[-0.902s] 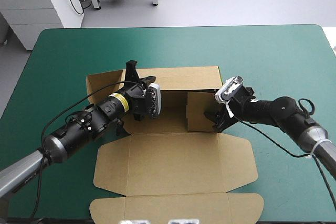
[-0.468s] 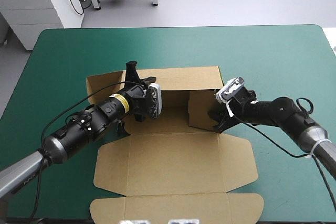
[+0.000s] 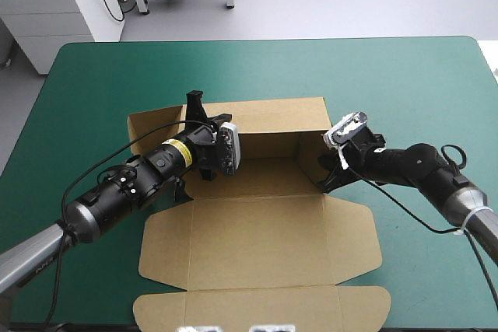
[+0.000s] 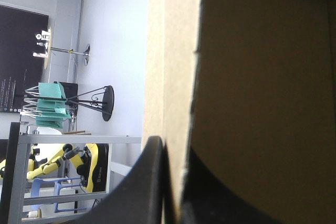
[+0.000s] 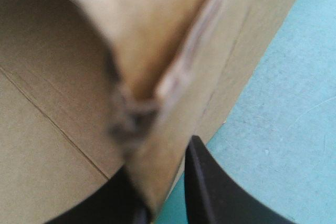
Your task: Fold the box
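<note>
The brown box [image 3: 257, 231] lies in the middle of the table with its lid flat toward the front edge. Its back wall [image 3: 272, 118] stands raised. My left gripper [image 3: 194, 108] is at that wall's left end, shut on its top edge; in the left wrist view the box board [image 4: 247, 77] runs up between the black fingers [image 4: 149, 182]. My right gripper [image 3: 322, 178] is at the right side wall [image 3: 309, 162], and the box wall [image 5: 173, 51] sits between its nearly closed fingers [image 5: 210, 192].
The lid's tuck flap [image 3: 264, 307] reaches close to the table's front edge. A side flap [image 3: 149, 126] lies flat at the box's left. The teal-green cover [image 3: 405, 83] surrounds the box at the far side and right.
The right side flap, earlier leaning inward over the box floor, has swung outward to stand more upright. My right gripper's fingers have closed on it. The left arm has not moved.
</note>
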